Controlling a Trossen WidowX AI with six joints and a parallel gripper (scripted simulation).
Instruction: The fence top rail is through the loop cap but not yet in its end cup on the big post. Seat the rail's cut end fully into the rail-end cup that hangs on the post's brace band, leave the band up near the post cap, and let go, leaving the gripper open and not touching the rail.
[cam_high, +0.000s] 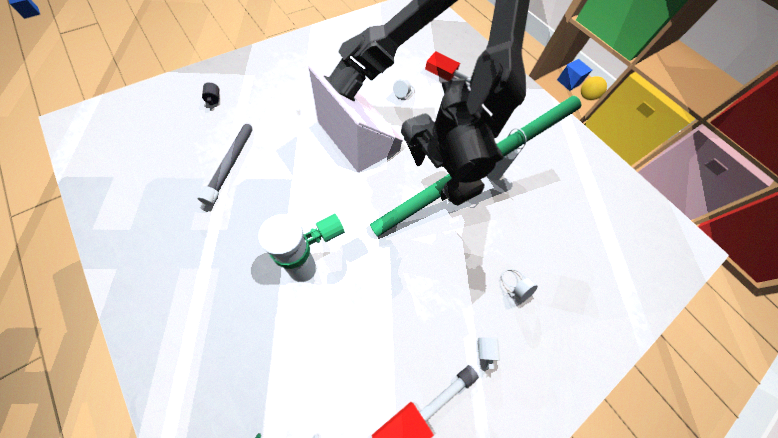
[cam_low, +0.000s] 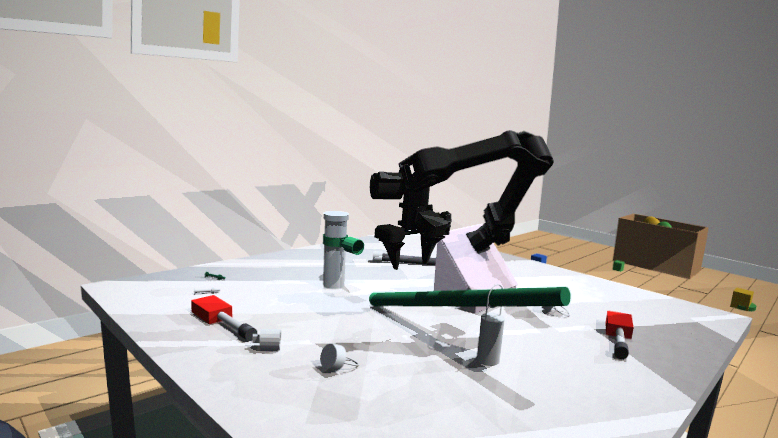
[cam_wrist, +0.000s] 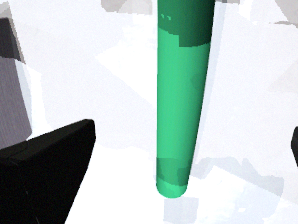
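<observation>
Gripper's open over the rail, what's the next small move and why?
Probably lower the gripper so its open fingers straddle the green rail, then close. It holds nothing and hangs above the rail, whose cut end sits short of the rail-end cup.

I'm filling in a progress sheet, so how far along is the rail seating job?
Done: the green rail sits through the wire loop, and the band is high on the post. In hand: nothing; the open end effector hovers above the rail without touching it. Left: grip the rail, slide its cut end across the visible gap into the cup, then release.
</observation>
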